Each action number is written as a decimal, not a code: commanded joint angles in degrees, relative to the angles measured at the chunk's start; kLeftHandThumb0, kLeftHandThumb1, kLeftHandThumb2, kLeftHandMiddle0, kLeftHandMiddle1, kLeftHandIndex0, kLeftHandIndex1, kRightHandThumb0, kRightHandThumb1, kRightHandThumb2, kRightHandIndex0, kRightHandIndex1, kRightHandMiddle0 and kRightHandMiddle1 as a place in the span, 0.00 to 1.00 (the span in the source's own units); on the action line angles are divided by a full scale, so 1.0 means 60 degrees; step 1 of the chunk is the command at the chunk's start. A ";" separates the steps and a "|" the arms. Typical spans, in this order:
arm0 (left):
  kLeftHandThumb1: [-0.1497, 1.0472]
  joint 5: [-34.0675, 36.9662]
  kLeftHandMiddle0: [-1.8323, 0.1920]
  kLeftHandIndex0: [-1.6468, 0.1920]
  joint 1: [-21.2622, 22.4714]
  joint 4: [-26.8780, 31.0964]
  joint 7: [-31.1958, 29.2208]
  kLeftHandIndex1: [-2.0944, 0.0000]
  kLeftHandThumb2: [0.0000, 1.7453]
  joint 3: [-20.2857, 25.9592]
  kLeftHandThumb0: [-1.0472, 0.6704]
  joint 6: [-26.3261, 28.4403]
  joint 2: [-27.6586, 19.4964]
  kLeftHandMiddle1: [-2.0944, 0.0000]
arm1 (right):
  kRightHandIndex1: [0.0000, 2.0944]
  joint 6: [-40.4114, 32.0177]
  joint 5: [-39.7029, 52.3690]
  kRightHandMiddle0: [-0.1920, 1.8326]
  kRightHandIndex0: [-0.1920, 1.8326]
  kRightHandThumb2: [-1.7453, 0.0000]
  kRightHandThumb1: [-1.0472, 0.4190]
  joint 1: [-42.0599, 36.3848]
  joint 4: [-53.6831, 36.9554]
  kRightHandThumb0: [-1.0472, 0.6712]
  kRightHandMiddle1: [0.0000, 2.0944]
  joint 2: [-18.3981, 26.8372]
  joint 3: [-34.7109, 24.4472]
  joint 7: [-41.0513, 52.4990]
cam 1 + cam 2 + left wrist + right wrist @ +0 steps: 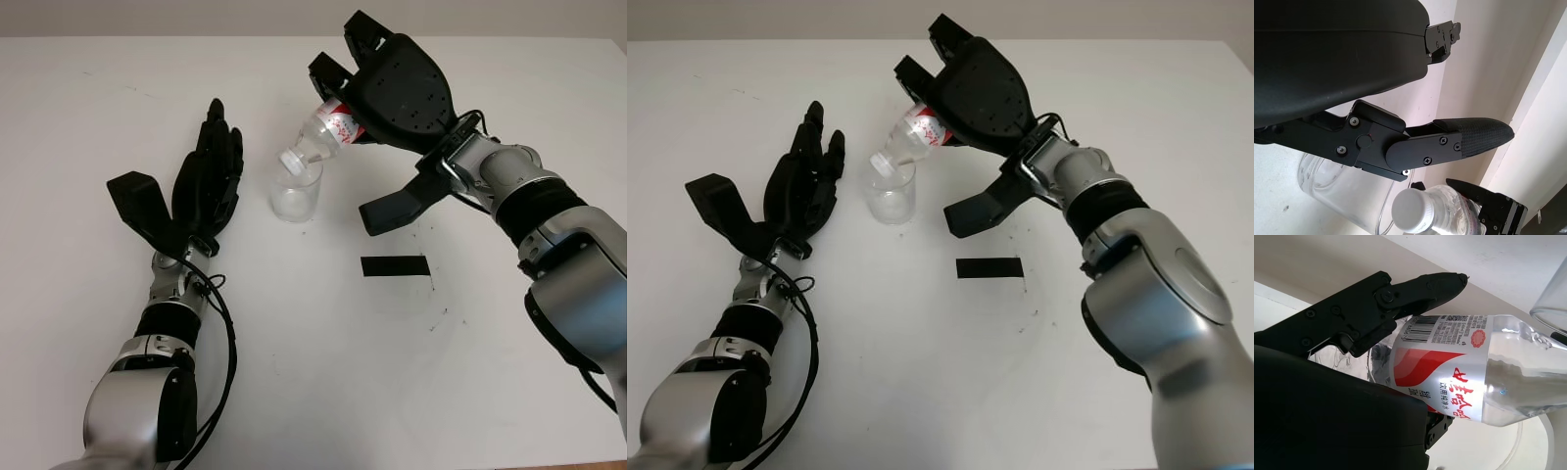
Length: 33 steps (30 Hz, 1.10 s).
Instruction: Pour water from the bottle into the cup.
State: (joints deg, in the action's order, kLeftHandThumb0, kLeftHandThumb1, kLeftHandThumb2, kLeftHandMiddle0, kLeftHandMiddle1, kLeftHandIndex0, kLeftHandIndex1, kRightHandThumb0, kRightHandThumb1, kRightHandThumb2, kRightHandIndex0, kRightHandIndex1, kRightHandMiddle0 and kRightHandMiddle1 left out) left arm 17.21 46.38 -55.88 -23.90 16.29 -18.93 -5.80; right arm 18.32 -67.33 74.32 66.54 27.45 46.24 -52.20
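On the white table (pixel 118 88), the right hand (pixel 392 93) grips a clear water bottle (pixel 318 135), tilted with its white-capped neck over the clear cup (pixel 296 191) at table centre. The left hand (pixel 206 181) is open at the cup's nine o'clock. The cap looks on; pouring well likely needs it off and the mouth kept inside the rim.

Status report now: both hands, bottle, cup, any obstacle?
Right hand shut on bottle, tilted, capped mouth over cup. Left hand open beside cup. Cap on bottle blocks pouring.
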 commanded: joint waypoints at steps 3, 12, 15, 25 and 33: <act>1.00 0.0015 1.00 1.00 -0.0123 -0.0190 -0.0061 1.00 0.33 0.0027 0.12 0.0015 0.0013 1.00 | 1.00 -0.0026 0.0091 0.32 0.74 0.80 0.00 0.0284 -0.0025 0.32 1.00 0.0106 -0.0079 -0.0192; 1.00 -0.0079 1.00 1.00 -0.0149 -0.0115 0.0066 1.00 0.33 -0.0021 0.11 0.0043 -0.0031 1.00 | 1.00 0.0395 0.3082 0.56 0.74 0.80 0.00 -0.0652 -0.0372 0.34 1.00 -0.0250 -0.2329 0.1241; 1.00 -0.0088 1.00 1.00 -0.0149 -0.0127 -0.0017 1.00 0.33 -0.0039 0.11 0.0043 -0.0072 1.00 | 1.00 0.0402 0.4300 0.59 0.78 0.79 0.00 -0.1163 -0.0804 0.34 1.00 -0.0380 -0.3252 0.2136; 1.00 -0.0059 1.00 1.00 -0.0069 -0.0153 -0.0156 1.00 0.33 -0.0031 0.12 0.0071 -0.0103 1.00 | 1.00 0.0342 0.6879 0.55 0.76 0.78 0.00 -0.2692 -0.2201 0.37 1.00 -0.0735 -0.5264 0.4487; 1.00 -0.0064 1.00 1.00 -0.0029 -0.0179 -0.0270 1.00 0.33 -0.0051 0.12 0.0118 -0.0126 1.00 | 1.00 -0.0628 0.9058 0.56 0.73 0.77 0.00 -0.4082 -0.4519 0.37 1.00 -0.1533 -0.6654 0.6742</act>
State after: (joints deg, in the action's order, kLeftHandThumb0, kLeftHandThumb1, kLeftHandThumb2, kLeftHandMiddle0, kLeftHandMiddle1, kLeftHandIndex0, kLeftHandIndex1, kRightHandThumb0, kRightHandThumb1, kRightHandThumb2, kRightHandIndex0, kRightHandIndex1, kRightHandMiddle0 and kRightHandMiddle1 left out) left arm 16.97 46.44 -55.92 -25.19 16.12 -18.42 -6.45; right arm 15.41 -14.35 50.85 42.76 18.83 7.72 -12.78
